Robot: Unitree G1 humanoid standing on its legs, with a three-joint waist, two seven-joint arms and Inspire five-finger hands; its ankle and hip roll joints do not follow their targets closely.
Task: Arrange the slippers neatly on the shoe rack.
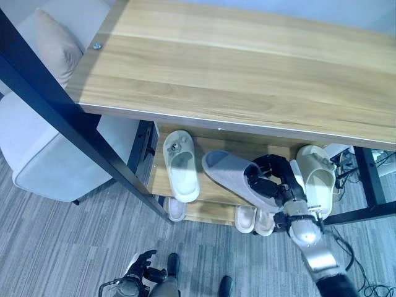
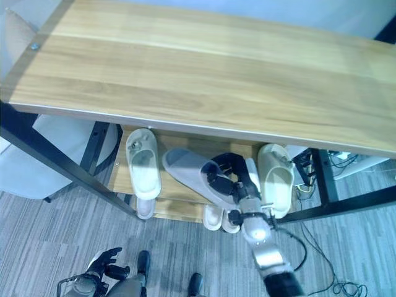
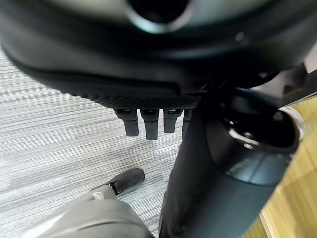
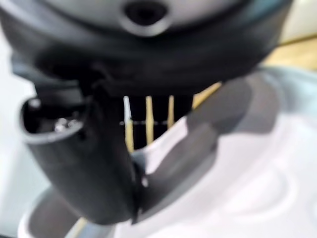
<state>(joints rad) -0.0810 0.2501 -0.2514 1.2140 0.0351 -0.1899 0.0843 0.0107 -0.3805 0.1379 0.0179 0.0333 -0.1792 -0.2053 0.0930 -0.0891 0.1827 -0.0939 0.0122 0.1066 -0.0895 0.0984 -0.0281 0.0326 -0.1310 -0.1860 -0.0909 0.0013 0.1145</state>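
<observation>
A wooden shoe rack (image 1: pixel 235 68) has a shelf (image 1: pixel 216 193) under its broad top. My right hand (image 1: pixel 270 180) is shut on a grey slipper (image 1: pixel 228 174), held slanted over the middle of that shelf; in the right wrist view the thumb (image 4: pixel 84 168) and fingers clamp its pale edge (image 4: pixel 237 173). One cream slipper (image 1: pixel 181 166) lies on the shelf's left side and another (image 1: pixel 317 176) on its right. On the lower shelf lie a pale slipper (image 1: pixel 176 209) and a pale pair (image 1: pixel 253 219). My left hand (image 1: pixel 140 265) hangs low over the carpet, its fingers (image 3: pixel 146 124) relaxed.
A pale armchair (image 1: pixel 49 154) with a beige pillow (image 1: pixel 55 46) stands left of the rack. A black slanted frame bar (image 1: pixel 74 117) crosses in front of it. The rack's black leg (image 1: pixel 370 182) stands at the right. Grey carpet (image 1: pixel 62 247) covers the floor.
</observation>
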